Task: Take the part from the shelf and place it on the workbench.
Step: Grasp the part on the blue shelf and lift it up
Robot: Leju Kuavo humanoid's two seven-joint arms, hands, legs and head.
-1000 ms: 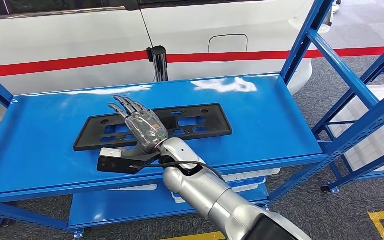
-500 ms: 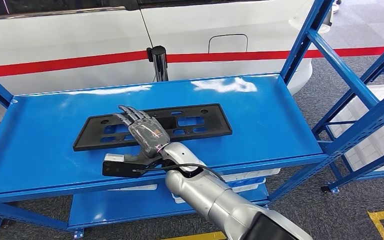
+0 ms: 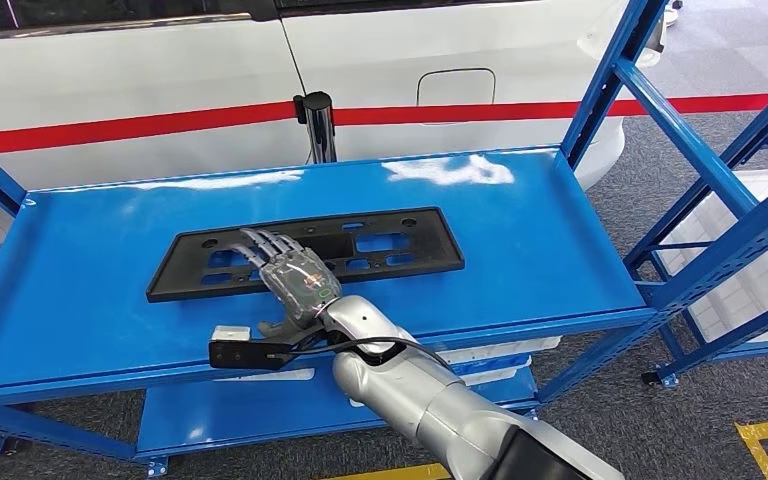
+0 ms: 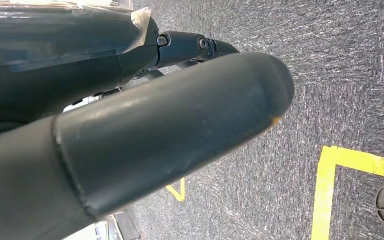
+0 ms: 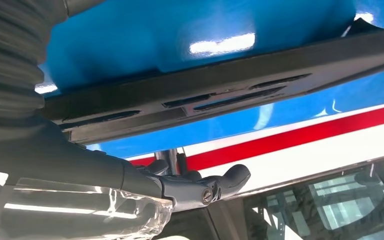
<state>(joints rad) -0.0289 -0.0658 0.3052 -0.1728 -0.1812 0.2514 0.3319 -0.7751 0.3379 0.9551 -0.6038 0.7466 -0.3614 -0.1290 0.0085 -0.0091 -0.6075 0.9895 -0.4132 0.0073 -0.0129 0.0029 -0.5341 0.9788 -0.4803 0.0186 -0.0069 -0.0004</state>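
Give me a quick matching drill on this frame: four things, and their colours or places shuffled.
Things:
1. flat black plastic plate with slots
2. blue metal shelf
3. right hand
4. white vehicle body

Descriptions:
A. stands behind a red barrier belt
B. lies flat on the top shelf
C. painted glossy blue
D. fingers spread over the plate's left part

Pairs: 1-B, 2-C, 3-D, 4-A
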